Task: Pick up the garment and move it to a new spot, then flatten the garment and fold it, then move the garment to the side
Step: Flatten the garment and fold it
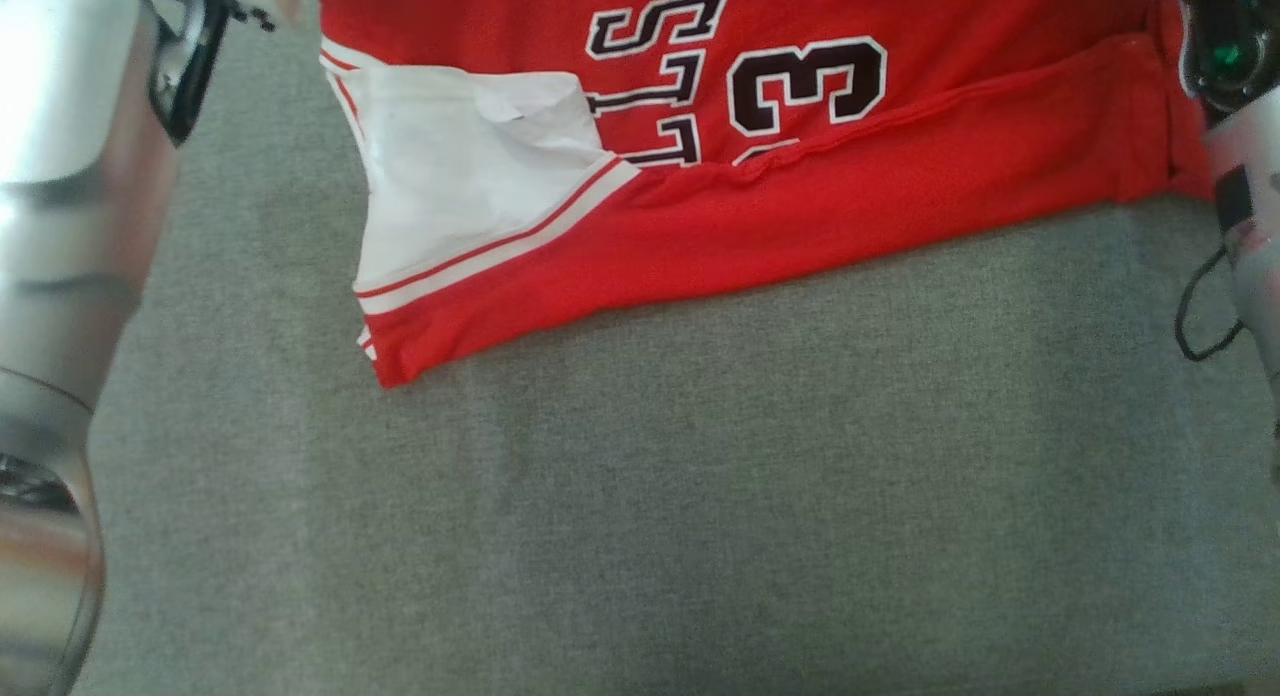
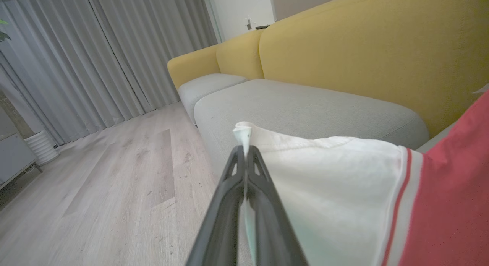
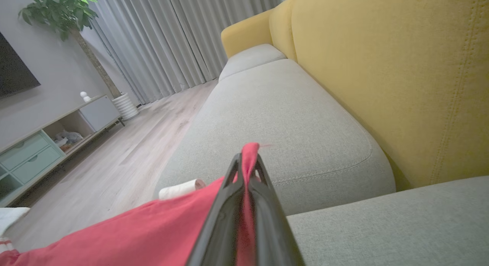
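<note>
**Garment:** red knit sports jersey (image 1: 850,186) with black-and-white numerals and a white, red-striped side panel (image 1: 450,186). It is stretched across the far part of the grey woven sofa seat cushion (image 1: 700,496), running from left of centre to the far right. The near half of the cushion is bare. I cannot tell whether the near hem rests on the cushion or hangs just above it.

**Left gripper** (image 2: 245,153): fingers (image 2: 229,193) pressed together, pinching a small tuck of the white panel's edge. The tuck pokes out past the tips.

**Right gripper** (image 3: 247,161): fingers (image 3: 227,205) closed on a pinch of red cloth at the right end. A tab of cloth shows above the tips.

**Behind:** yellow upholstered sofa backrest (image 3: 401,67).

**Handling (judgement):**
- The cloth is light, thin and limp, with no stiffness of its own, so it sags between the two holds and creases readily.
- It is not fragile, but the weave looks smooth and a shallow pinch could slip under tension.
- The best holds are the seamed or banded edges, meaning the hem corners, shoulder seams and striped trim, where the doubled cloth gives more bite.
- The holds should be well apart and level so the cloth spreads flat.

**Step (judgement):** transport or spreading. The folding is not yet done.
</note>
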You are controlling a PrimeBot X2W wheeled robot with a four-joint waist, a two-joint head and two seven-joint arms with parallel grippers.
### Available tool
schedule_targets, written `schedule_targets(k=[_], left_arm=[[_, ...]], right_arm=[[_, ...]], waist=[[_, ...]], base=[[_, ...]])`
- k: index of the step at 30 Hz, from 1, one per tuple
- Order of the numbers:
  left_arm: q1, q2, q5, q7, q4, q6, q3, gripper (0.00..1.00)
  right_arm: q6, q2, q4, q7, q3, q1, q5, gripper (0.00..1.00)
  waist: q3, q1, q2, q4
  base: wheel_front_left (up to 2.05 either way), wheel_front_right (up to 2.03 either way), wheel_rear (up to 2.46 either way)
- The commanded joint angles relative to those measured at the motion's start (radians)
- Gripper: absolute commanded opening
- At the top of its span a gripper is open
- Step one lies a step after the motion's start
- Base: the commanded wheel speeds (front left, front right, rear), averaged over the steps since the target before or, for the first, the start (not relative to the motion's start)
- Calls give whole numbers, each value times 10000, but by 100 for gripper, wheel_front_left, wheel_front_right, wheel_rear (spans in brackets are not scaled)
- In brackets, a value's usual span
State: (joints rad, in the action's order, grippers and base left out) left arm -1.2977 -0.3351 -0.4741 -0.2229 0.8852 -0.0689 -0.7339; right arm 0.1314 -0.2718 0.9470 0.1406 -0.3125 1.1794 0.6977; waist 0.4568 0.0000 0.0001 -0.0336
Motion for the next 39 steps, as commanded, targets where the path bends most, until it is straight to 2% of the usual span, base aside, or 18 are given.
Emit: schedule_targets(k=[1,7,12,17,21,26,32,39], left_arm=[[-231,-298,-63,-138,-125,-118,233,0],[531,-275,-251,-110,-128,-418,-127,0],[1540,-607,-563,212,-626,-533,-415,0],[2905,-1000,-1323,1370,-1865,-598,-849,0],[3902,-1726,-1586,2741,-3158,-599,-1391,0],[4859,-2434,-2023,4087,-4727,-348,-1602,0],[5484,-3105,-2638,5653,-6263,-1,-1715,0],[5806,-3433,-2751,6321,-7430,401,-1858,0]], right_arm=[[-7,-159,-315,-57,-177,-197,326,0],[-7,-543,-528,-459,-683,-1002,1020,0],[-7,-993,-791,-1078,-1482,-1940,1458,0],[-7,-1529,-860,-1703,-2199,-2696,1708,0],[-7,-2051,-1056,-2221,-2962,-3158,1686,0],[-7,-2670,-1205,-2692,-3870,-3497,1567,0],[-7,-2963,-1329,-3089,-4540,-3613,1799,0],[-7,-3203,-1434,-3632,-5218,-3589,2156,0]], waist=[[-158,0,-1,104],[-569,0,-1,258],[-1075,0,-1,349],[-1493,0,-1,464],[-1671,0,-1,540],[-1799,0,-1,578],[-1895,0,-1,530],[-1877,0,-1,411]], base=[[0,0,0],[0,0,0],[0,0,0],[0,0,0],[0,0,0],[0,0,0],[0,0,0],[0,0,0]])
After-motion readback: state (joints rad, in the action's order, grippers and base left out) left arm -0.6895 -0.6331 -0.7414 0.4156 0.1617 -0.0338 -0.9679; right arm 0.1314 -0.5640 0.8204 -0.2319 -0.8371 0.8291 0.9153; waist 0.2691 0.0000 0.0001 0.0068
